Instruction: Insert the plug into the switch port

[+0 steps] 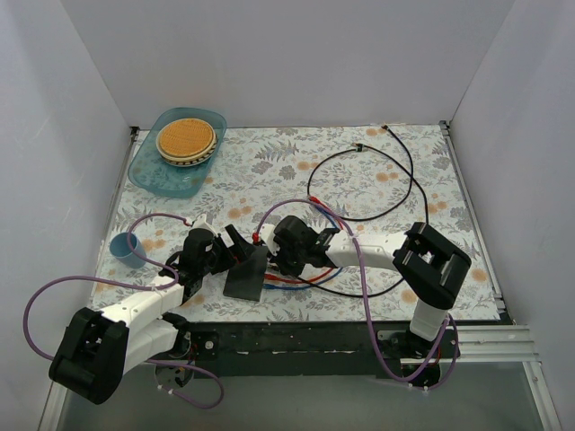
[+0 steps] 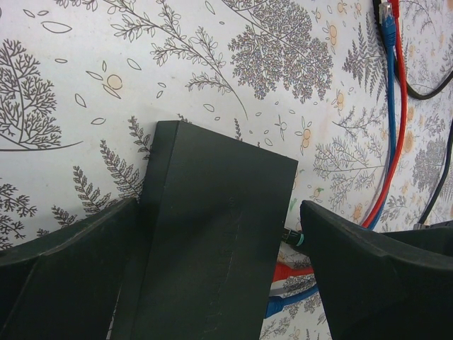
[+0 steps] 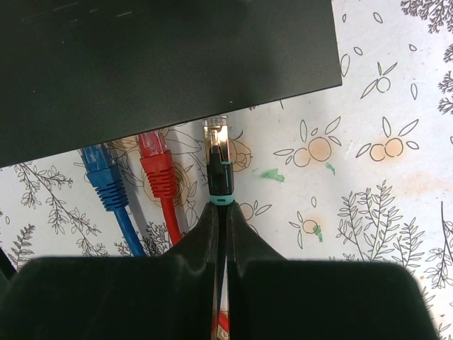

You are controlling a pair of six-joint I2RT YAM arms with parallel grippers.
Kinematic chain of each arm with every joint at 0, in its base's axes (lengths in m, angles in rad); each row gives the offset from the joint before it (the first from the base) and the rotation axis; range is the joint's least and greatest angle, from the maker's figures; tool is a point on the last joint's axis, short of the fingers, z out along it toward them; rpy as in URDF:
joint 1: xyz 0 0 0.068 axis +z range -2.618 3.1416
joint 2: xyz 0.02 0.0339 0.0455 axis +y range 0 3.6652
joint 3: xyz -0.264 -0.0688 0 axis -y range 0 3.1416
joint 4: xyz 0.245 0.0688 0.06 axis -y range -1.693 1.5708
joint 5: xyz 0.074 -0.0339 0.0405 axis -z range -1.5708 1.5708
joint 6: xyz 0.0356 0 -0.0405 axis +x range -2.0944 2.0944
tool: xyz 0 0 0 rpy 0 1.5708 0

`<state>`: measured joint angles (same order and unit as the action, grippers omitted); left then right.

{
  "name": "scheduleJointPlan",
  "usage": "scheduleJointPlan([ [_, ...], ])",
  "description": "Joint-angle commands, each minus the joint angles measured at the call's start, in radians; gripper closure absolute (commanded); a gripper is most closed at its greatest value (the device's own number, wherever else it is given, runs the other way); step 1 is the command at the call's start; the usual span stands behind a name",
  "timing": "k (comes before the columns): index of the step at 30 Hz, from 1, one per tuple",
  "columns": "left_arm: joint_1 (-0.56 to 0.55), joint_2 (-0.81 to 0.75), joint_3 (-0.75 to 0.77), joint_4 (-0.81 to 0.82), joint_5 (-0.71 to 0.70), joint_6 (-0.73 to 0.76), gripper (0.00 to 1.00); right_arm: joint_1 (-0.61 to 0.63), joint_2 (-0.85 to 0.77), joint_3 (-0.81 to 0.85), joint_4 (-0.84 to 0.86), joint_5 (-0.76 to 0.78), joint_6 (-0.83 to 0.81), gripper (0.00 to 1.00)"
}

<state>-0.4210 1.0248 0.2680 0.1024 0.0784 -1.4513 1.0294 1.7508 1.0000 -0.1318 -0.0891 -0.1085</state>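
Observation:
The switch (image 1: 246,275) is a flat black box near the table's front. In the left wrist view the switch (image 2: 212,234) lies between my left gripper's (image 2: 219,205) open fingers; the left finger touches its edge and a small gap shows at the right finger (image 2: 375,276). My right gripper (image 3: 221,209) is shut on a black cable just behind the plug (image 3: 218,159), which is black with a teal band and a clear tip. The tip sits at the switch's near edge (image 3: 163,64), beside a red plug (image 3: 157,166) and a blue plug (image 3: 105,173). The sockets are hidden.
A black cable (image 1: 395,171) loops across the back right of the table. A blue tray (image 1: 148,171) holding a round woven plate (image 1: 186,139) stands at the back left. A blue cup (image 1: 126,250) stands left of my left arm. Red and blue cables (image 2: 393,106) run right of the switch.

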Motion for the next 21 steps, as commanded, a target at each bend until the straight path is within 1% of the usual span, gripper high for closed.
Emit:
scheduleJointPlan([
  [1, -0.004, -0.014, -0.012, -0.004, 0.037, -0.003, 0.02, -0.003, 0.026, 0.034, 0.011, -0.015, 0.001, 0.99],
  [12, -0.004, 0.023, -0.015, 0.023, 0.058, -0.001, 0.03, -0.003, -0.014, 0.046, -0.006, -0.049, 0.012, 0.99],
  [21, -0.004, 0.021, -0.015, 0.030, 0.063, 0.000, 0.03, -0.003, -0.028, 0.035, -0.003, -0.008, 0.016, 0.99],
])
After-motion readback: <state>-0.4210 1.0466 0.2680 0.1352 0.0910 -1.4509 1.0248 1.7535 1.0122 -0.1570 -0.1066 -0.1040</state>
